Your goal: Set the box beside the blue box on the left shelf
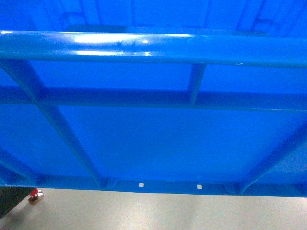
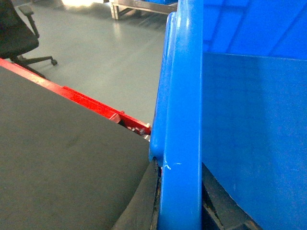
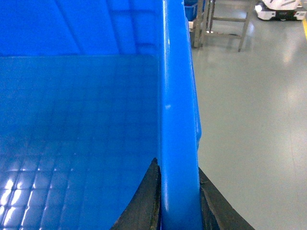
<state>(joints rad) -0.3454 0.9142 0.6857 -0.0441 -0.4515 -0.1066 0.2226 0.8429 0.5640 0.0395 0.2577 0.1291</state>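
**A:** Where is the box?

**B:** The box (image 1: pixel 153 134) fills the head view, its ribbed wall close up, with grey floor (image 1: pixel 158 211) below at six o'clock.

**A:** And the grippers?

**B:** On the left, the left gripper (image 2: pixel 178 218) clamps the rolled rim at six o'clock of its view. On the right, the right gripper (image 3: pixel 178 211) pinches the opposite rim, one dark finger on each side.

**A:** How will it handle?

**B:** Likely stiff, bulky, glossy and a little slippery. The thick rim looks like the sound hold. A metal shelf stand shows in the background.

box (image 1: pixel 153 134): bright blue, grid-patterned floor | frame (image 2: pixel 91 103): red | floor (image 3: pixel 249 96): grey
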